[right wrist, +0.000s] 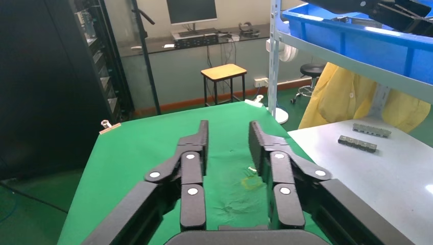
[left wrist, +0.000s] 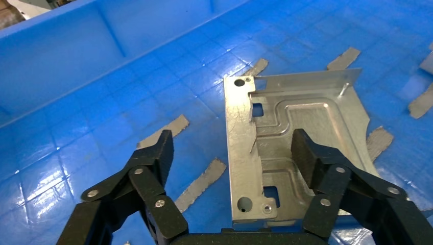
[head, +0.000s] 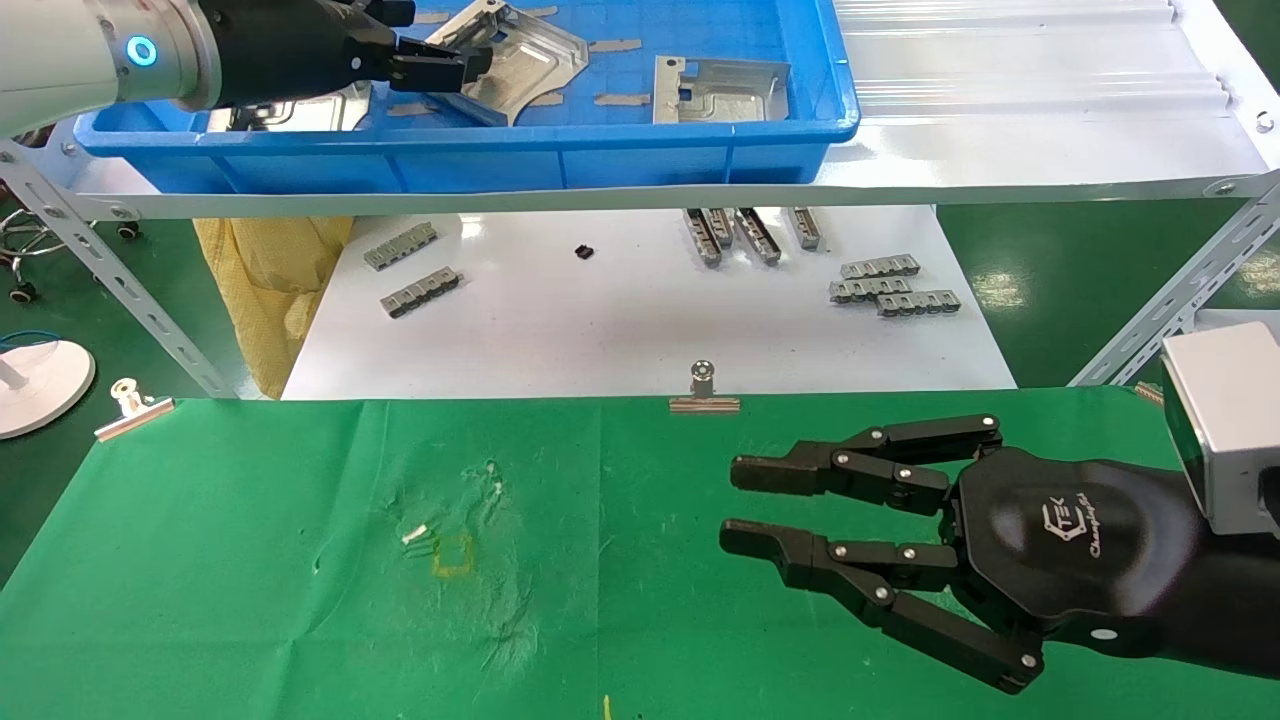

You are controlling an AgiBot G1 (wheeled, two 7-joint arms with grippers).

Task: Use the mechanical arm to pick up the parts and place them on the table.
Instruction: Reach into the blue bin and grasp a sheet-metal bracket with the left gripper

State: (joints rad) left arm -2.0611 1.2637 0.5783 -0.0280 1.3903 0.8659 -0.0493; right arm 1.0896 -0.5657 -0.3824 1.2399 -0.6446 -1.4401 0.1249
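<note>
My left gripper (head: 440,65) is inside the blue tray (head: 450,160) on the upper shelf. It is open, and its fingers straddle the flange edge of a silver stamped part (left wrist: 286,138). One finger (left wrist: 306,153) hangs over the part's embossed face, the other finger (left wrist: 158,153) over bare tray floor. In the head view this part (head: 530,50) looks tilted. A second part (head: 720,90) lies flat further right in the tray, and a third (head: 290,110) shows partly under the left arm. My right gripper (head: 735,505) hovers nearly closed and empty over the green table (head: 250,560).
Small grey ridged strips (head: 890,285) lie on the white board (head: 600,320) below the shelf, and thin grey strips (left wrist: 196,184) lie on the tray floor. Binder clips (head: 703,390) hold the cloth's far edge. Slanted shelf legs (head: 1170,300) flank the board.
</note>
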